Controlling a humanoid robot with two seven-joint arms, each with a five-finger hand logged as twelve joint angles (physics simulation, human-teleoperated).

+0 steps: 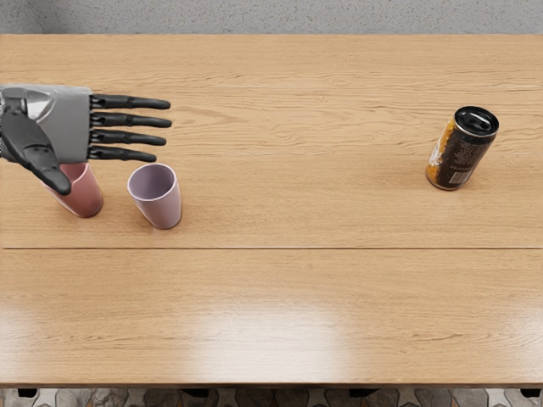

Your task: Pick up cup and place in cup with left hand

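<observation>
Head view: left hand [68,127] enters from the left edge, above the far side of the two cups, with its grey palm section level and its black digits pointing right. Four fingers [127,137] are extended nearly straight, roughly parallel, with narrow gaps between them; their grasp is open. Thumb [38,153] is spread well away from them, angled toward the near side of the table, its tip overlapping the pink cup in this view. Contact between thumb and cup: cannot tell from this angle.

Pink tapered cup [85,197] stands on the wooden table [297,212] at left, its rim partly hidden by the hand. Lavender tapered cup [159,208] stands just to the right of it, upright, mouth up, interior visible; a strip of wood shows between the two, so they are separate, neither nested in the other. Fingertips lie past the lavender cup's far rim as seen here; height of the hand over the table is unclear.

Black-and-orange drink can [462,148] stands upright toward the right side, well apart from both cups, its metal top and a barcode label visible. Patterned stone floor [280,398] shows along the bottom edge.
</observation>
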